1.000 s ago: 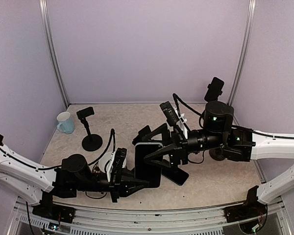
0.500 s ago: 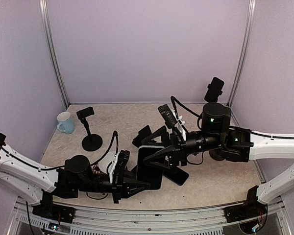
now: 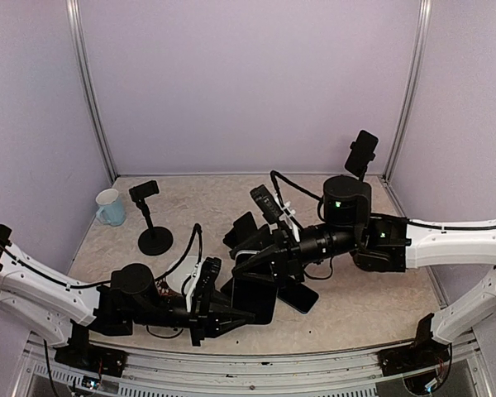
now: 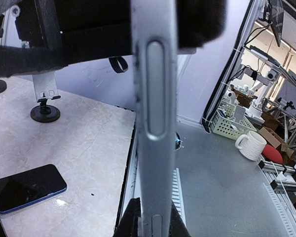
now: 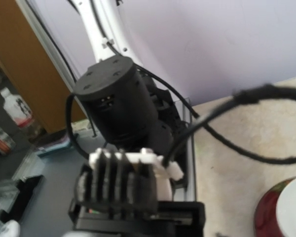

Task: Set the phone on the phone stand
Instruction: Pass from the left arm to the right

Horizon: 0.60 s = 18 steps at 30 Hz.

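Jaws of the left gripper (image 3: 236, 310) are clamping tight on the phone (image 3: 252, 294), holding it on edge at front centre. The right gripper (image 3: 263, 255) is hovering at its top, jaws seemingly part-open; grip unclear. The stand (image 3: 155, 241) is standing well apart, left.

Your white-shelled left arm (image 3: 41, 288) and white-shelled right arm (image 3: 455, 244) carry black cylindrical joint motors (image 3: 349, 190) with small green lights (image 3: 337, 201), looping black cables (image 3: 192, 240), a matte black left gripper (image 3: 238, 313) and right gripper (image 3: 260, 260), and a ribbed white plastic clip (image 5: 121, 170) on the right wrist.
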Each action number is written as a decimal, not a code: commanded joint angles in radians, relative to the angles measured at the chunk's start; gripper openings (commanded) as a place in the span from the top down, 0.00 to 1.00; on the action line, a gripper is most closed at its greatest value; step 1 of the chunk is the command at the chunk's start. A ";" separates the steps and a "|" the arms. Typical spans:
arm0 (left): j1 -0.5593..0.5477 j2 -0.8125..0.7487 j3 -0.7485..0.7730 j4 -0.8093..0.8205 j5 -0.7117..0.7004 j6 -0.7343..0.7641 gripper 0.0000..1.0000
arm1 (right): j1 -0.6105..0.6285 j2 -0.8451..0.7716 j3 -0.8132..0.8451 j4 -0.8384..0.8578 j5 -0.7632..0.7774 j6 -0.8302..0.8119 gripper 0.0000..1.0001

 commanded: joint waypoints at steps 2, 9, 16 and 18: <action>-0.005 -0.010 0.019 0.079 0.008 0.019 1.00 | -0.005 0.004 0.025 0.005 -0.029 -0.010 0.59; -0.006 -0.014 0.020 0.078 0.009 0.019 1.00 | -0.005 0.005 0.019 0.009 -0.040 -0.011 0.79; -0.006 -0.017 0.022 0.079 0.016 0.010 0.99 | -0.005 0.008 0.019 0.019 -0.060 -0.014 1.00; -0.006 -0.023 0.021 0.075 0.010 0.009 0.95 | -0.005 0.007 0.020 0.021 -0.058 -0.015 1.00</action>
